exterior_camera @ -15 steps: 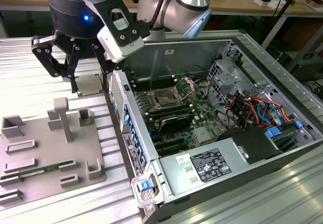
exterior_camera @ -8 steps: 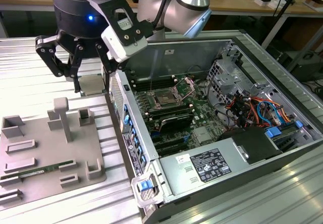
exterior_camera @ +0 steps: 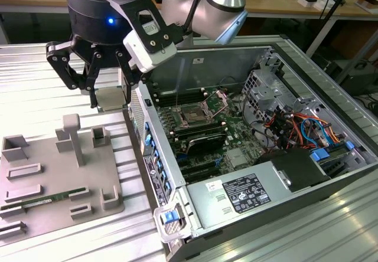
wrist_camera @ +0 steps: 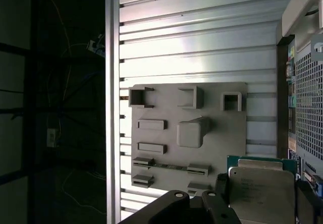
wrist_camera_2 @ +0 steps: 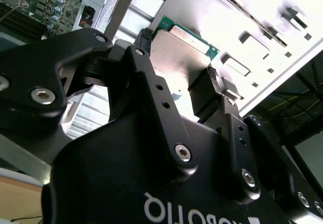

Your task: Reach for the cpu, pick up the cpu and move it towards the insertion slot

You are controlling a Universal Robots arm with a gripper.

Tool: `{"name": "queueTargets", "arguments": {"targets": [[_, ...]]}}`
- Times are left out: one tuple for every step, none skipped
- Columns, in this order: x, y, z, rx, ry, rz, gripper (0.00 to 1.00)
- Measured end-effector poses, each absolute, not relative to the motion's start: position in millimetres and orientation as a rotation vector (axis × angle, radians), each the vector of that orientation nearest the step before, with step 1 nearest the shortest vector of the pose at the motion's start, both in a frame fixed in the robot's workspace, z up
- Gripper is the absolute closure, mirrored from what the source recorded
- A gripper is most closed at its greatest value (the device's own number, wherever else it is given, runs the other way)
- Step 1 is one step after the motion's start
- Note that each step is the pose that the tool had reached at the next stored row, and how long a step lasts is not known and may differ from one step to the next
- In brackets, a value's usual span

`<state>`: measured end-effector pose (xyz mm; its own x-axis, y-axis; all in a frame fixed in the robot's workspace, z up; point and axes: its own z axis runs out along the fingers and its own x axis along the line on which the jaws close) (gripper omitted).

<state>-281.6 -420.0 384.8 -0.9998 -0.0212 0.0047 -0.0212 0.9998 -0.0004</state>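
Observation:
My gripper (exterior_camera: 110,104) is shut on the cpu (exterior_camera: 109,96), a flat silvery square with a green rim. It holds the chip in the air between the grey tray (exterior_camera: 35,182) and the open computer case. In both wrist views the cpu (wrist_camera_2: 187,43) (wrist_camera: 260,188) sits clamped between the black fingers (wrist_camera_2: 208,85), lifted off the tray (wrist_camera: 171,153). The insertion slot (exterior_camera: 194,115), a square socket with a dark centre and a raised metal bracket, lies on the motherboard toward the exterior view's right of the gripper.
The case's side wall (exterior_camera: 155,156) stands between the gripper and the motherboard. A thin green memory stick (exterior_camera: 44,200) lies in the tray among raised grey holders (exterior_camera: 72,137). Inside the case are a drive cage and cables (exterior_camera: 295,126) and a power supply (exterior_camera: 236,194).

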Motion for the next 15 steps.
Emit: {"name": "queueTargets", "arguments": {"targets": [[-280.7, -419.9, 384.8, 0.033, -3.137, 0.001, 0.45], [-279.2, -419.9, 384.8, 0.033, -3.137, 0.001, 0.45], [-278.2, -420.0, 384.8, 0.033, -3.137, 0.001, 0.45], [-277.0, -419.9, 384.8, 0.033, -3.137, 0.001, 0.45], [-275.6, -419.9, 384.8, 0.033, -3.137, 0.001, 0.45], [-274.7, -420.0, 384.8, 0.033, -3.137, 0.001, 0.45], [-273.6, -419.9, 384.8, 0.033, -3.137, 0.001, 0.45], [-272.9, -420.0, 384.8, 0.033, -3.137, 0.001, 0.45], [-271.5, -420.0, 384.8, 0.033, -3.137, 0.001, 0.45], [-270.4, -420.0, 384.8, 0.033, -3.137, 0.001, 0.45], [-269.0, -420.0, 384.8, 0.033, -3.137, 0.001, 0.45], [-267.9, -420.0, 384.7, 0.033, -3.137, 0.001, 0.45], [-267.1, -420.0, 384.8, 0.033, -3.137, 0.001, 0.45], [-266.1, -420.0, 384.8, 0.033, -3.137, 0.001, 0.45], [-265.3, -419.9, 384.8, 0.033, -3.137, 0.001, 0.45]]}}
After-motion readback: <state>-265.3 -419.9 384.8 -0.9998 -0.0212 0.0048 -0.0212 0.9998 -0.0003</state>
